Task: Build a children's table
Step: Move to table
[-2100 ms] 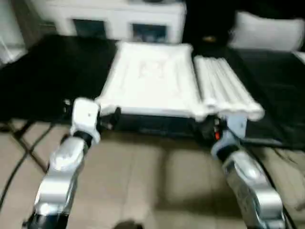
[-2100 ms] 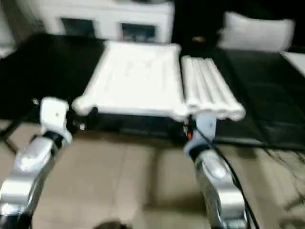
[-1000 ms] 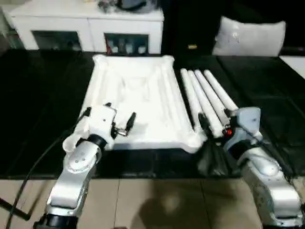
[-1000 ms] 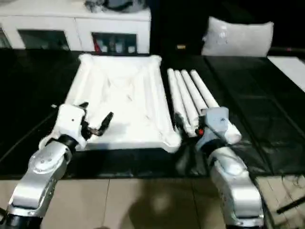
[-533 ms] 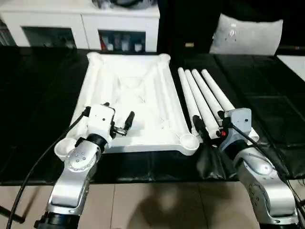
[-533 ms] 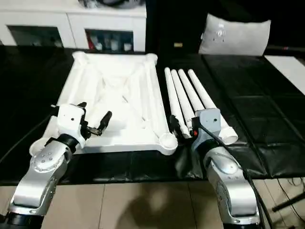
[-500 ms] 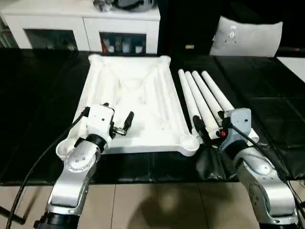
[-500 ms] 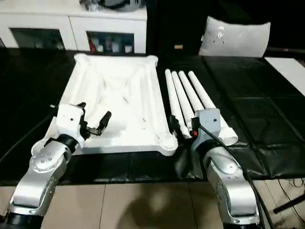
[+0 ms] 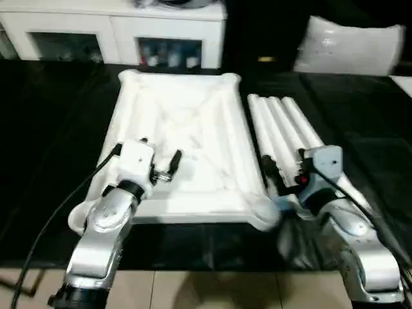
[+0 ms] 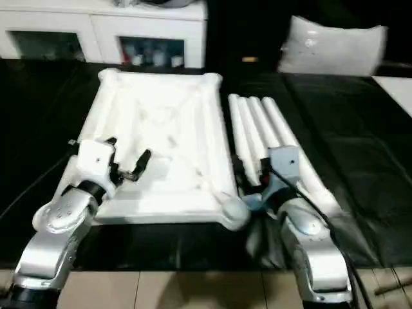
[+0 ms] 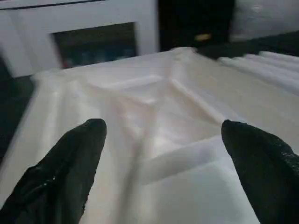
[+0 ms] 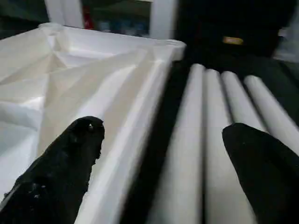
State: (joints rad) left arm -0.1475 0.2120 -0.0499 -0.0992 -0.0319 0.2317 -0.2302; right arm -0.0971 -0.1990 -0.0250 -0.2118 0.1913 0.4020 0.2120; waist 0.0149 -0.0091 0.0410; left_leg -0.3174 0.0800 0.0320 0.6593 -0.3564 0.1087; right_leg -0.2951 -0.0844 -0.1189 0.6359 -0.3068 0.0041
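Head views, tabletop point(image 9: 187, 138): white, ribbed side up, centre of the frame on the black work table point(image 9: 58, 129); round sockets at its corners.
Head views, legs point(image 9: 283, 132): four white tapered legs side by side, right of centre, just beside the tabletop's right edge.
Head views, left gripper point(image 9: 158, 159): lower left, over the tabletop's near left part; fingers spread wide, nothing between them.
Head views, right gripper point(image 10: 252, 172): lower right, at the near ends of the legs, between the legs and the tabletop's near right corner socket; contact cannot be told.
Head views, background: white cabinet point(image 9: 116, 29) with glass doors along the top edge; white cushion point(image 9: 351, 45) at upper right.
Left wrist view, left gripper: two black fingers point(image 11: 65, 168) at the lower corners, far apart, empty; ribbed tabletop underside fills the middle between and beyond them.
Right wrist view, right gripper: black fingers point(image 12: 58, 168) wide apart, holding nothing; tabletop rim at left, the legs running up the centre and right between the fingers.
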